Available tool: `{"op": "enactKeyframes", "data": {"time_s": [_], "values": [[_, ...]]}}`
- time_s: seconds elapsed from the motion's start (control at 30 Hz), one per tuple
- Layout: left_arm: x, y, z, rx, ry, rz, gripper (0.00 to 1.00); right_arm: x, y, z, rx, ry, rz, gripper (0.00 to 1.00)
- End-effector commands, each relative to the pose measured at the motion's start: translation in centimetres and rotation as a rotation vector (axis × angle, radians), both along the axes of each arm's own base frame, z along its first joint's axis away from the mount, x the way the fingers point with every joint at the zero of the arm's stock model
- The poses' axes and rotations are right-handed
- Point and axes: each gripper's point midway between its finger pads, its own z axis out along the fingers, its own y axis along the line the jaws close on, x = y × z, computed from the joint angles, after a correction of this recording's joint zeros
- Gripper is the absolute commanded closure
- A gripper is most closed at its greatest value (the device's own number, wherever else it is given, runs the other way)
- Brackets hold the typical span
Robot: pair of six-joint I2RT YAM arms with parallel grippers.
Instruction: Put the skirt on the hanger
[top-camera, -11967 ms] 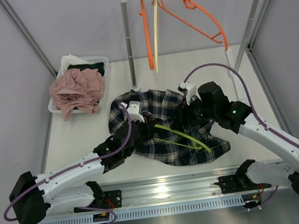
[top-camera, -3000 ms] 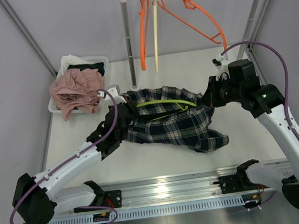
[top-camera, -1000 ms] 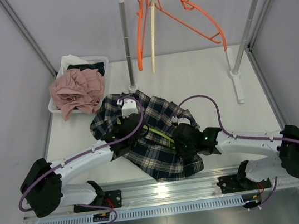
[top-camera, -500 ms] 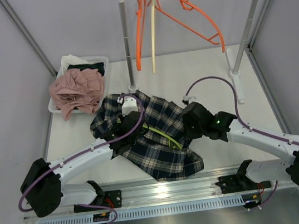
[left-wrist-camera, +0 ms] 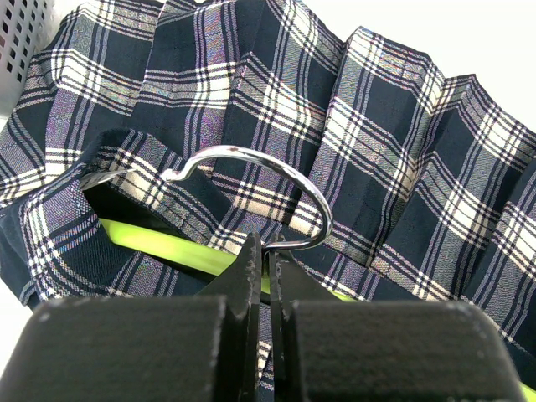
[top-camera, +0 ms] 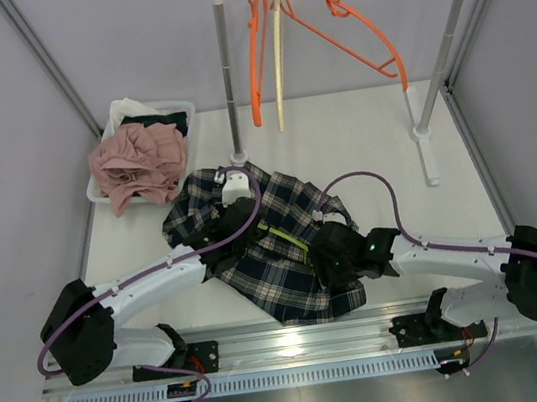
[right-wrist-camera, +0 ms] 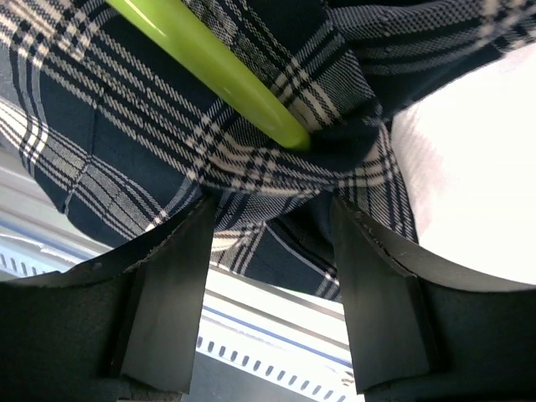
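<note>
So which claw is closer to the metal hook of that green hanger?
Left. The left gripper is shut on the hanger right at the base of its hook; the right gripper stands open over the skirt near the hanger's end, away from the hook.

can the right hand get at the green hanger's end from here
Probably yes: the right hand is open just beside the green hanger end. That end lies bare on top of the skirt, with no cloth wrapped over it.

The skirt [top-camera: 286,281] is navy plaid with white lines; its hanger [top-camera: 284,238] is lime green with a silver hook [left-wrist-camera: 251,153]. Pink cloth [top-camera: 138,160], white bin [top-camera: 174,107], orange rail hangers [top-camera: 254,72].
</note>
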Motion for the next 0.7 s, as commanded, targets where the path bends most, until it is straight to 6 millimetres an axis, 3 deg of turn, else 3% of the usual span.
{"op": "enactKeyframes", "data": {"time_s": [0.0,0.1,0.2,0.3,0.4,0.53,0.67], "values": [[0.9,-0.6,1.7,-0.027,-0.035,-0.001,1.0,0.5,1.9,0.1,0.062,-0.017,-0.027,0.37],[0.9,-0.6,1.7,-0.027,-0.036,-0.001,1.0,0.4,2.0,-1.0,0.039,-0.008,-0.038,0.37],[0.9,-0.6,1.6,-0.024,-0.034,-0.002,1.0,0.6,2.0,-1.2,0.048,-0.022,-0.062,0.44],[0.8,-0.5,1.5,-0.018,-0.033,-0.004,1.0,1.0,1.4,-1.2,0.032,-0.045,-0.094,0.86],[0.9,-0.5,1.6,-0.02,-0.036,-0.001,1.0,1.4,0.5,-0.8,0.004,-0.067,-0.11,0.98],[0.9,-0.2,1.7,-0.01,-0.041,0.004,1.0,2.4,-1.1,0.4,-0.012,-0.102,-0.149,1.0],[1.1,0.2,2.1,0.012,-0.053,0.005,1.0,3.8,-2.9,3.2,0.007,-0.167,-0.18,1.0]]}}
